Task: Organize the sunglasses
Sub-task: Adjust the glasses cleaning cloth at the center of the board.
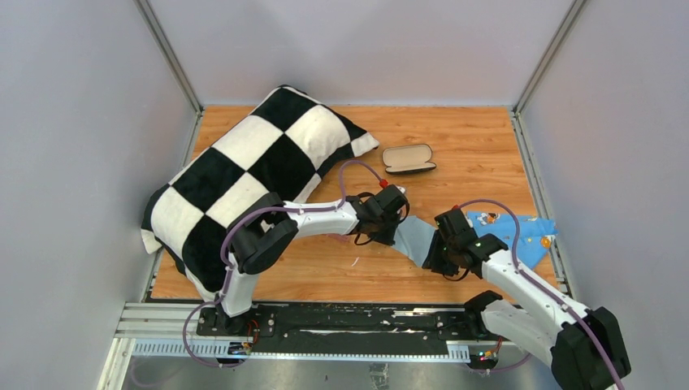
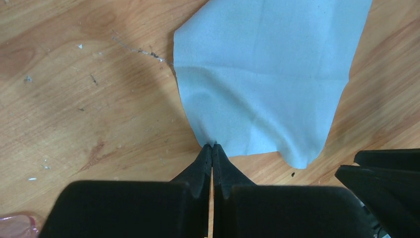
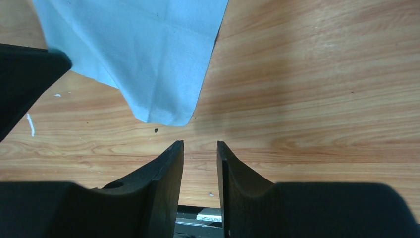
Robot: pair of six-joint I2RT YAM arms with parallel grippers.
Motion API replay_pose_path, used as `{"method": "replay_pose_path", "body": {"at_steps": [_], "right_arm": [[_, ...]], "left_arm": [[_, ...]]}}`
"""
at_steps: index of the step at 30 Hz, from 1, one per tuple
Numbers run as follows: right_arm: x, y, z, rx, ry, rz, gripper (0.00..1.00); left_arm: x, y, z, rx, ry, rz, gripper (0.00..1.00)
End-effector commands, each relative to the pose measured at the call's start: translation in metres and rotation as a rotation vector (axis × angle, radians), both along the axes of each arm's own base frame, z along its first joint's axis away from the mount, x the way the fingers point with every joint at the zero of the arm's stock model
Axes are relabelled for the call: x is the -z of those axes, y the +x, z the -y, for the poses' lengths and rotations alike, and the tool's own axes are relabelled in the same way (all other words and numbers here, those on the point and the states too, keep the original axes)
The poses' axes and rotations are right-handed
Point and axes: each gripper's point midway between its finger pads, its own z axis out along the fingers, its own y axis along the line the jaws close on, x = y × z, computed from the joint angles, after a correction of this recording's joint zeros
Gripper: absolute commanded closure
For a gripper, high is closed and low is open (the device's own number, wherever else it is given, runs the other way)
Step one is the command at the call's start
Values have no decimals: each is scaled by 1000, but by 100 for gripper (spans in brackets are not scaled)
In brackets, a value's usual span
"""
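Observation:
My left gripper [image 1: 399, 229] is shut on the edge of the light blue cloth [image 1: 416, 242], with its fingertips [image 2: 213, 147] pinching the near edge of the cloth [image 2: 262, 74] just above the wooden table. My right gripper [image 1: 431, 255] is open and empty, its tips [image 3: 199, 144] just short of the cloth's corner [image 3: 148, 54]. A pinkish translucent bit [image 2: 15, 225] shows at the bottom left corner of the left wrist view and looks like the sunglasses. They are partly hidden under my left arm in the top view. The open glasses case [image 1: 409, 158] lies farther back.
A black-and-white checkered pillow [image 1: 244, 171] fills the left side. A bright blue printed cloth part [image 1: 524, 231] lies to the right of my right arm; I cannot tell whether it is the same cloth. Grey walls enclose the table [image 1: 471, 138].

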Motion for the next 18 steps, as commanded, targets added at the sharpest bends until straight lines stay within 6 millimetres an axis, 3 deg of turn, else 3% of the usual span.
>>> {"method": "replay_pose_path", "body": {"at_steps": [1,8,18], "right_arm": [[10,-4,-8,-39,1,-29,63],[18,2,-13,-42,-47,-31,62],[25,3,-14,-34,-93,-42,66]], "left_arm": [[1,-17,-18,30,39,-31,100],[-8,-28,-27,28,7,-40,100],[-9,-36,-24,45,-34,-71,100]]}}
